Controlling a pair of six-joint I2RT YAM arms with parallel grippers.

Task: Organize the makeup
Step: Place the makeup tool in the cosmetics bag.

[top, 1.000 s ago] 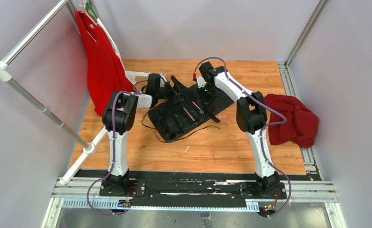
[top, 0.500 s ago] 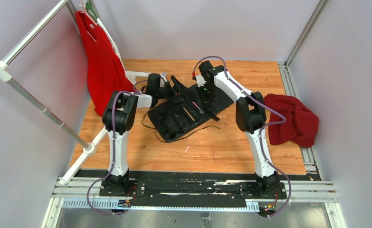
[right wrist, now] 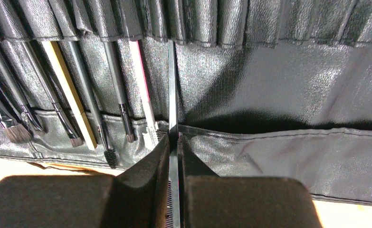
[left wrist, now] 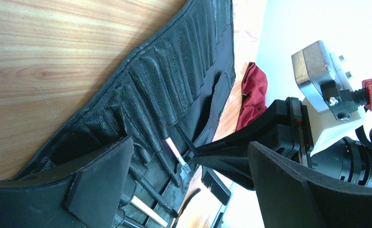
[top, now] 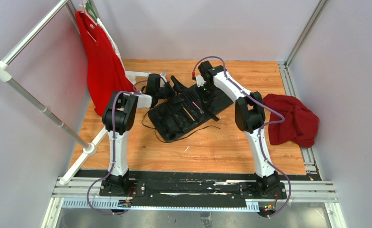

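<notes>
Currently right gripper (right wrist: 174,145) pinches a thin black brush (right wrist: 172,85), its long axis running straight out from the jaws, far end at the roll's (right wrist: 279,85) slot row, just beside the pink brush (right wrist: 141,80). Left gripper (left wrist: 191,147) is spread, nearby.

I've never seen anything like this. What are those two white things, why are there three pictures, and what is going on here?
Those are two robot arms, the left arm and the right arm, bolted at the near edge of a wooden table. The wide picture comes from a camera fixed above and behind them. The two close-ups come from a small camera on each wrist. On the table lies an open black roll with slots, several holding makeup brushes. A red cloth lies to the right, and a red garment hangs on a rack at the left. The right hand is shut on a thin dark brush, its far end at a slot's mouth. The left hand is open and holds nothing.
</notes>
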